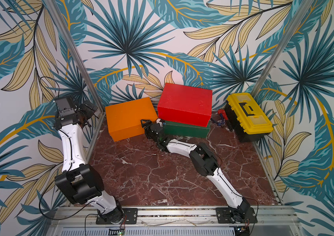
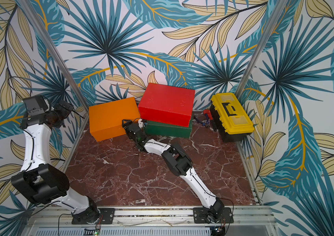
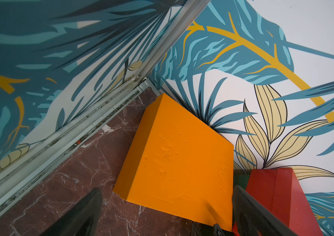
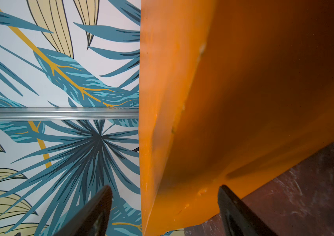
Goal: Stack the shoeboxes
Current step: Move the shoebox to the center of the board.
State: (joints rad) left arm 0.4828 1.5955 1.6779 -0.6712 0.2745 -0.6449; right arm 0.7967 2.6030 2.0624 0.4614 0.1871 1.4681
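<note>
Marble, red-brown with white veins, makes the tabletop point(image 1: 151, 173), and on it the orange rectangular lidded shoebox point(image 1: 130, 118) lies flat, directly in front of the right gripper point(image 4: 165, 187). This gripper is low, close to the table, and its two black fingers are apart. In the right wrist view the near corner edge of the orange shoebox stands between them. One finger looks very close to the box side, but I cannot say if it touches.

Just at the other side of the right gripper, the dark green rectangular shoebox point(image 1: 186, 130) sits on the table. The red rectangular shoebox point(image 1: 184, 104) lies on top of it, with edges not lined up.

The left gripper point(image 3: 167, 188) is raised above the orange shoebox, to its outer side, and looks down on the lid. Its fingers are spread wide and hold nothing.

Beyond the stacked pair, far from both grippers, stands a black plastic toolbox with yellow lid point(image 1: 248, 114).
</note>
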